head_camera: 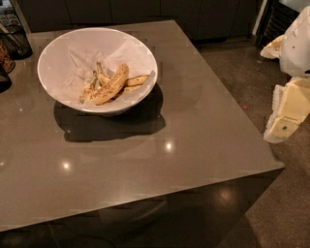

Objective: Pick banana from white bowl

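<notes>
One bowl [97, 32], white, wide and round, stood on the far left part of the table [203, 121], with its dark shadow falling on the near side. One lining of crumpled white paper [80, 58] lay inside it. Several bananas lay on the paper, toward the bowl's near right side. The banana [112, 85], plumpest of the lot and yellow with brown speckles, lay on top, slanting from near left to far right. Thinner bananas [137, 80] showed just beside and under it, their greenish stems pointing to the far side. One pincer [286, 114], mine, pale cream, hung at the right edge of the scene. It was off the table, above the speckled floor [247, 82] and well apart from the bowl. It stood wide open. One dark wire basket [17, 41] sat at the table's far left edge. Dark cabinets [145, 12] ran along the far side.
</notes>
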`<action>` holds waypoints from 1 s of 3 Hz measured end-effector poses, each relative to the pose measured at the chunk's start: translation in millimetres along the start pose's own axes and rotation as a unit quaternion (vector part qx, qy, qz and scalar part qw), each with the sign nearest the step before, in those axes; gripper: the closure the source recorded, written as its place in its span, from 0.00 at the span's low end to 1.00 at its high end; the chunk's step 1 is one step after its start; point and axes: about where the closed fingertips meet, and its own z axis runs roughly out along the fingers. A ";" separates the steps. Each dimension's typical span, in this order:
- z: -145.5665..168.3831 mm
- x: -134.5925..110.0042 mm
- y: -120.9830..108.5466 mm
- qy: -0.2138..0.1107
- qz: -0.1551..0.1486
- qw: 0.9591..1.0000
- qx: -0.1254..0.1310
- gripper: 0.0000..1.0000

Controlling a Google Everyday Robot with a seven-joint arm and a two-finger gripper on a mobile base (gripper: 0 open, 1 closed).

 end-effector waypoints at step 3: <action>12.8 -39.9 -11.1 0.028 -0.069 0.997 -0.032 0.00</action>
